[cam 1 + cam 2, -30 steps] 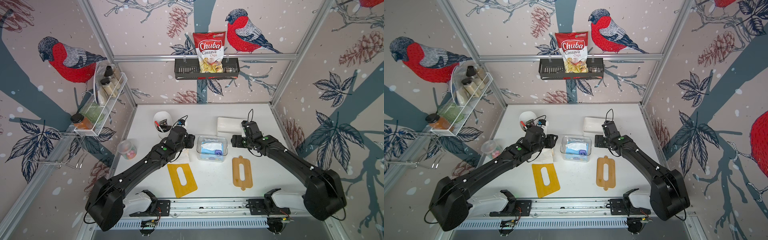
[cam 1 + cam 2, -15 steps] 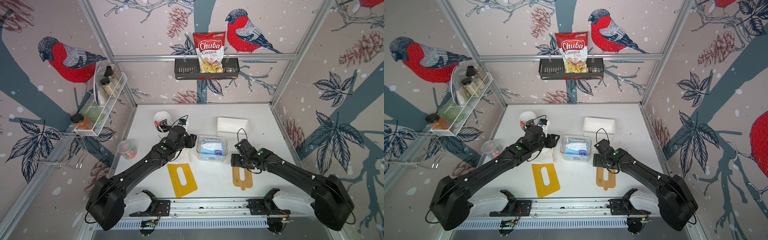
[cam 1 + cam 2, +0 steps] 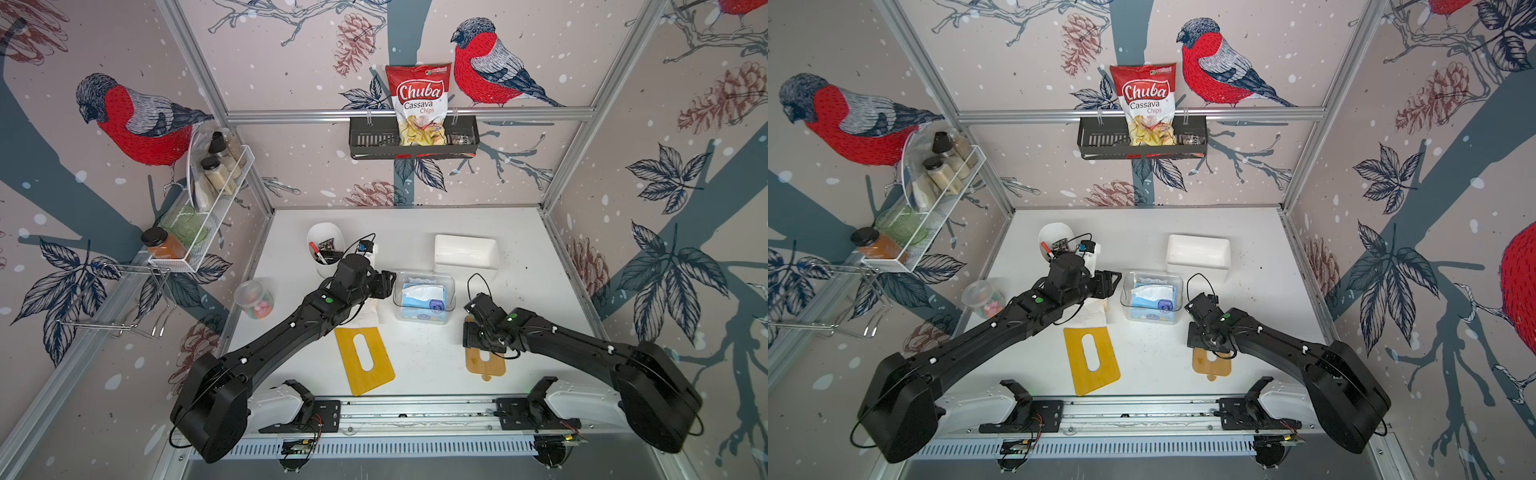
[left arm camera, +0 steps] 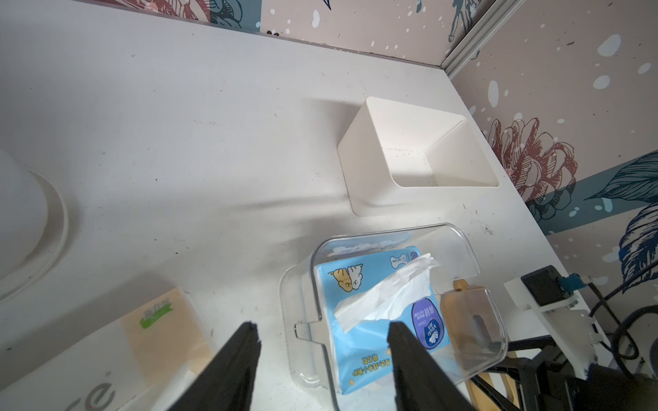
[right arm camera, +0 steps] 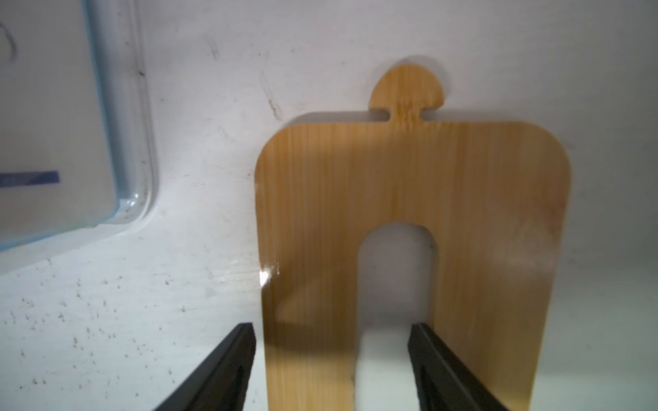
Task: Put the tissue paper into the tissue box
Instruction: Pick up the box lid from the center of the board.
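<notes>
The right gripper [image 5: 333, 329] has come from the back of the desk [image 3: 407, 232] to the wood lid [image 5: 409, 170] near the front edge, fingers [image 5: 228, 356] open around one side, maybe not touching. The left gripper [image 4: 322, 331] stays open, empty, by the mid-desk box [image 4: 463, 245] with the tissue [image 4: 391, 291] inside.

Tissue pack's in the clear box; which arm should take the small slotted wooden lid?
Right: the right gripper, open, straddles one strip of the wooden lid; the left gripper hangs open by the clear box.
</notes>
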`<move>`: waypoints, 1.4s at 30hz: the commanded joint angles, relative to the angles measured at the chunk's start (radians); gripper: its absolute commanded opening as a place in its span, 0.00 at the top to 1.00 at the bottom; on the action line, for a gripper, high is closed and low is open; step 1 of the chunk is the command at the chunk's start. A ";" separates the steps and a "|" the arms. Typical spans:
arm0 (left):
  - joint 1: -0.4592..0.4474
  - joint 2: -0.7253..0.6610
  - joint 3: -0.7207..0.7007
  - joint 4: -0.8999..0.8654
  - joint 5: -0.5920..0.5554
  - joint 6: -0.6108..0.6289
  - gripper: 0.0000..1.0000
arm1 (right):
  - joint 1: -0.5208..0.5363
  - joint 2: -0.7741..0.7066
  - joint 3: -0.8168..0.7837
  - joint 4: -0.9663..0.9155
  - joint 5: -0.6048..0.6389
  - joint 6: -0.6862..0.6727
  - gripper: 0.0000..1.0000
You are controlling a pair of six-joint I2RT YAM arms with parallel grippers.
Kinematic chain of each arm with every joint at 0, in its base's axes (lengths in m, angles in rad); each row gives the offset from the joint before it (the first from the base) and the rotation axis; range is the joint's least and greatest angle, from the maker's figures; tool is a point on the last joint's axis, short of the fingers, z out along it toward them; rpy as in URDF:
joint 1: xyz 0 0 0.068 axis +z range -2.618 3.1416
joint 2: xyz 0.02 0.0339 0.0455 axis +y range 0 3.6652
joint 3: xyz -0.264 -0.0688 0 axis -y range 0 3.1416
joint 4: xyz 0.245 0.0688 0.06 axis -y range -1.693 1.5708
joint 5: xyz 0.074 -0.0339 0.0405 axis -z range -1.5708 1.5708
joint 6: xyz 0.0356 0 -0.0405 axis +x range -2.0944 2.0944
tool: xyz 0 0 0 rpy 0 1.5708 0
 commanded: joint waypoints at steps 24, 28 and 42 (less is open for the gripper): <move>0.014 -0.014 -0.001 0.068 0.090 -0.037 0.27 | -0.016 -0.030 0.037 -0.041 0.181 0.010 0.65; 0.042 -0.019 0.010 0.079 0.181 -0.059 0.22 | -0.046 -0.161 0.076 -0.041 0.207 -0.031 0.70; 0.087 0.081 0.287 -0.057 0.519 -0.046 0.21 | 0.020 -0.251 0.345 0.158 0.102 -0.470 0.76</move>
